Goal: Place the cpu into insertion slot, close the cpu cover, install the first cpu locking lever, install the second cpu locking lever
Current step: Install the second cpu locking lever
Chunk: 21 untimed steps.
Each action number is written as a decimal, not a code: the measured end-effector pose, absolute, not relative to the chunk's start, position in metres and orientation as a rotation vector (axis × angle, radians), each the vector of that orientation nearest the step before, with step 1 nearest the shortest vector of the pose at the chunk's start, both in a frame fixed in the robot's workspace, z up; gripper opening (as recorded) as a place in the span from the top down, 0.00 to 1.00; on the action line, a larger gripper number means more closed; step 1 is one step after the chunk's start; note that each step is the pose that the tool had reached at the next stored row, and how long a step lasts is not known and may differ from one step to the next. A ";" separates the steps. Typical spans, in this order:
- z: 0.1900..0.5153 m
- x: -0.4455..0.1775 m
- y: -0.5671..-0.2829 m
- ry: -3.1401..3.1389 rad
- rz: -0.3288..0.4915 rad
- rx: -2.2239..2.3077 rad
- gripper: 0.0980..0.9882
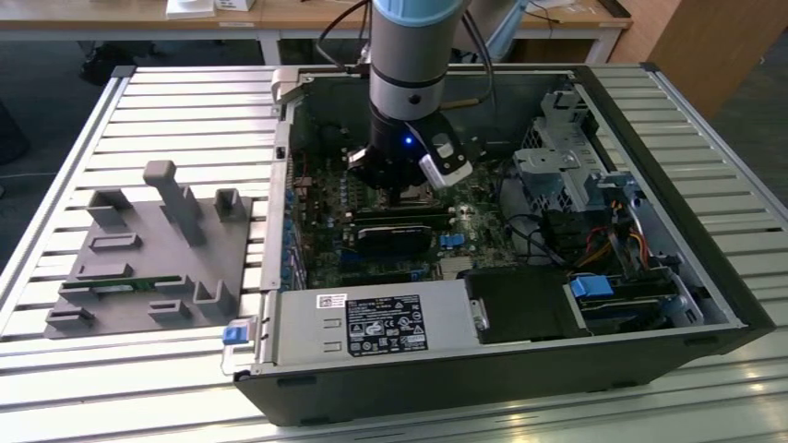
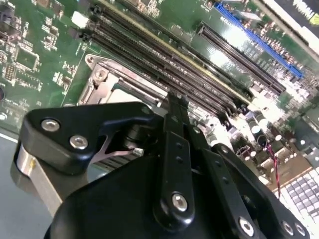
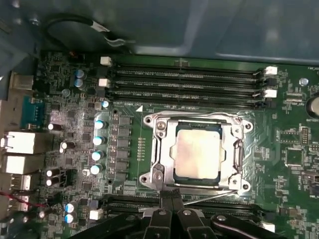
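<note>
The cpu (image 3: 197, 154) lies flat in the insertion slot (image 3: 149, 121) on the green board, its silvery-beige top showing through the window of the cpu cover (image 3: 165, 149), which is down over it. A thin wire lever (image 3: 212, 195) runs along the socket edge nearest my fingers. My gripper (image 3: 172, 195) is shut, its black tips at that edge of the socket. In the second wrist view the gripper (image 2: 175, 102) stands over the socket corner, with the cpu (image 2: 124, 94) and cover (image 2: 105, 79) partly hidden behind it. The exterior view has the gripper (image 1: 397, 194) reaching down into the open computer case.
Long black memory slots (image 3: 189, 79) flank the socket on both sides. A black card (image 1: 394, 231) and the power supply (image 1: 369, 323) lie nearer the case front, and a drive cage (image 1: 579, 157) is at the exterior view's right. A grey fixture (image 1: 148, 254) sits on the slatted table.
</note>
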<state>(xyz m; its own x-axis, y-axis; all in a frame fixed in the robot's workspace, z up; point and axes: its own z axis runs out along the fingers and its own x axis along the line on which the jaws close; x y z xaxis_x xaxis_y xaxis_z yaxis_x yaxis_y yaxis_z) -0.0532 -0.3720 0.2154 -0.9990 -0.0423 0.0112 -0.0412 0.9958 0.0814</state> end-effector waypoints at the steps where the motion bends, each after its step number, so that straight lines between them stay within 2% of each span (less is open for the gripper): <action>1: 0.215 -0.053 -0.374 -3.125 -0.133 0.065 0.99; 21: 0.204 -0.062 -0.385 -3.122 -0.216 0.066 0.99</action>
<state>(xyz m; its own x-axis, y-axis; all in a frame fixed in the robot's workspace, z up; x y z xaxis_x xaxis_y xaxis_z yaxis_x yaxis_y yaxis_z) -0.0622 -0.3851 0.2042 -0.9990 -0.0428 0.0087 -0.0412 0.9896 0.1377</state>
